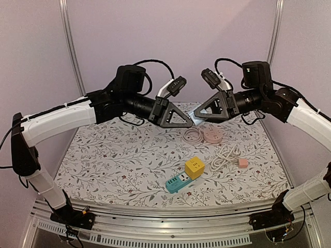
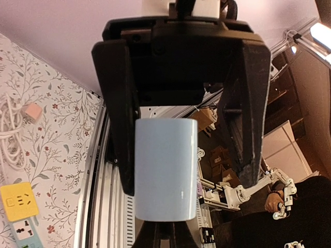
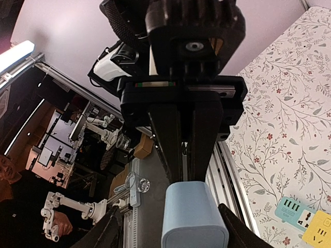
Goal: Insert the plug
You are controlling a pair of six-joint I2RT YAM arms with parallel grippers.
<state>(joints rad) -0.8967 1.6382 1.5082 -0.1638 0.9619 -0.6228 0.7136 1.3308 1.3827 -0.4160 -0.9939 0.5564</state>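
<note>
A light blue block (image 1: 195, 118) hangs in mid-air above the table, between my two grippers, which face each other. My left gripper (image 1: 186, 124) is shut on its near end; the dark fingertips close in under the block (image 2: 165, 170) in the left wrist view. My right gripper (image 1: 201, 114) is open, its fingers (image 2: 116, 134) astride the block, one close against it and the other apart. In the right wrist view the block (image 3: 194, 222) lies between my wide-spread right fingers (image 3: 106, 232). A yellow cube socket (image 1: 194, 167) and a teal power strip (image 1: 177, 183) lie on the floral table.
A pink round socket (image 1: 212, 135) and a coiled pinkish cable (image 1: 193, 136) lie at mid table. A white cable (image 1: 225, 156) with a small pink plug (image 1: 242, 163) lies to the right. Metal rails run along the table's near edge (image 1: 170, 219).
</note>
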